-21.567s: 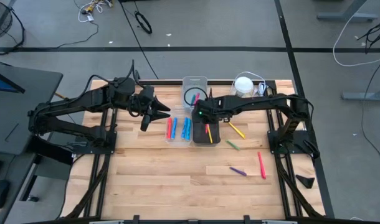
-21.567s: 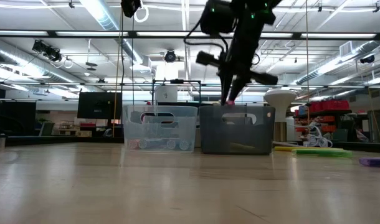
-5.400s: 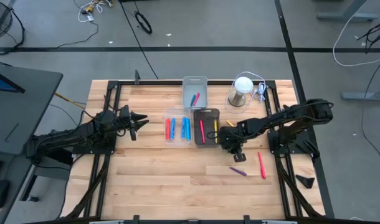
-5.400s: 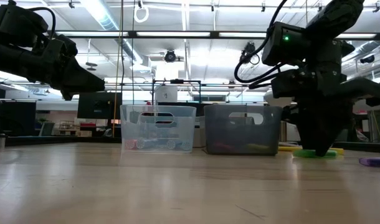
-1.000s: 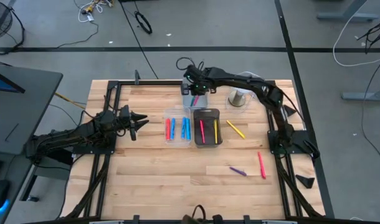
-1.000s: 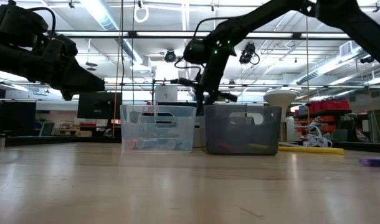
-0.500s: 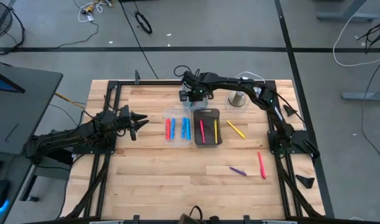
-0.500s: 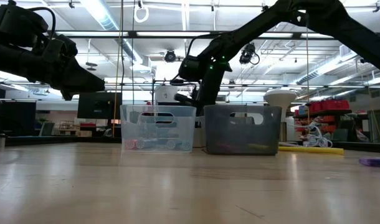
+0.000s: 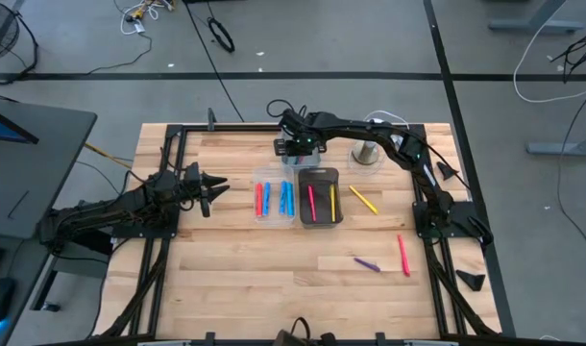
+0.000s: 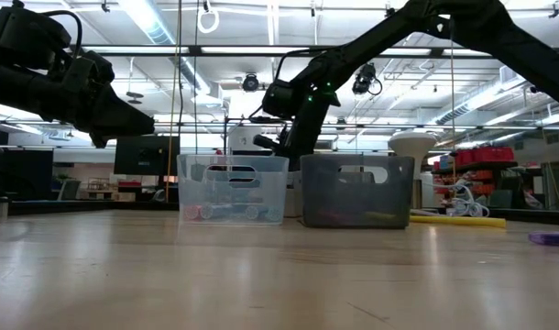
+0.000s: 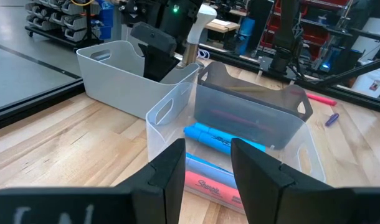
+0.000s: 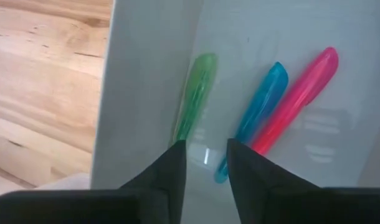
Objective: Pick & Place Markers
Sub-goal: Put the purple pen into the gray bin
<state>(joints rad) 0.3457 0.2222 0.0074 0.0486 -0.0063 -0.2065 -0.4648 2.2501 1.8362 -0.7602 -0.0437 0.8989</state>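
My right gripper (image 9: 300, 146) is open and low over the pale grey far bin (image 12: 146, 93), fingers pointing down into it. On the bin floor just beyond the fingertips lie a green marker (image 12: 193, 99), a blue one (image 12: 255, 112) and a pink one (image 12: 296, 93), none touched. My left gripper (image 9: 212, 185) is open and hovers left of the clear bin (image 9: 274, 197). That bin holds red (image 9: 259, 198) and blue (image 9: 287, 197) markers. The dark bin (image 9: 320, 196) holds a pink and a yellow marker.
Loose on the table right of the bins lie a yellow marker (image 9: 364, 200), a purple one (image 9: 367, 263) and a pink one (image 9: 403, 255). A grey cylinder (image 9: 367, 152) stands at the far edge beneath my right arm. Bare wood fills the near half.
My right gripper has come down toward the far grey bin and shifted toward the table's far edge, then settled there. My left arm has lowered and drawn back, and the markers on the table have stayed put.
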